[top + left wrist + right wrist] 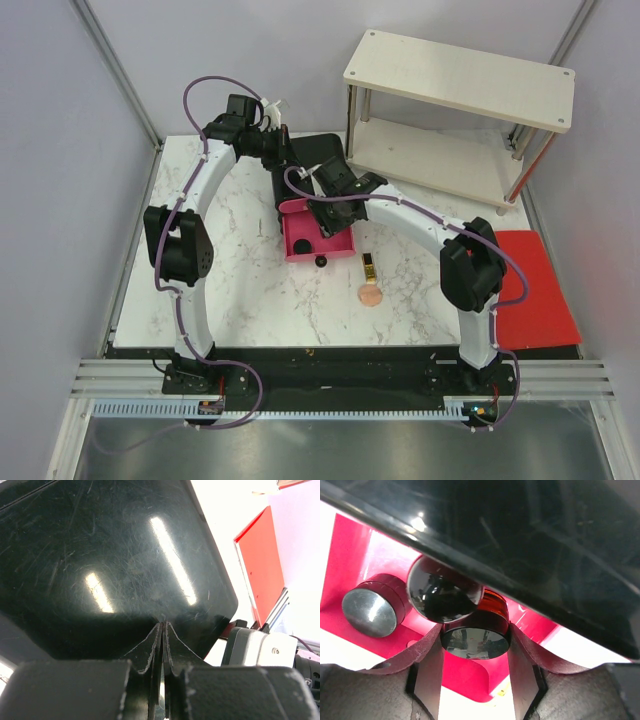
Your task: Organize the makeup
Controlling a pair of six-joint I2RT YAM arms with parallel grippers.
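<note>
Top external: marbled white bench enclosed by grey walls; one shelf at 1 o'clock, one red mat at 3. Left gripper pressed together; right gripper half open round one black jar.

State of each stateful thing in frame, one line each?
pink drawer: pulled open
left gripper: shut, empty, tips at black box
right gripper: half open round jar inside drawer
gold-black tube: lying on table, outside drawer
peach puff: flat on table
</note>
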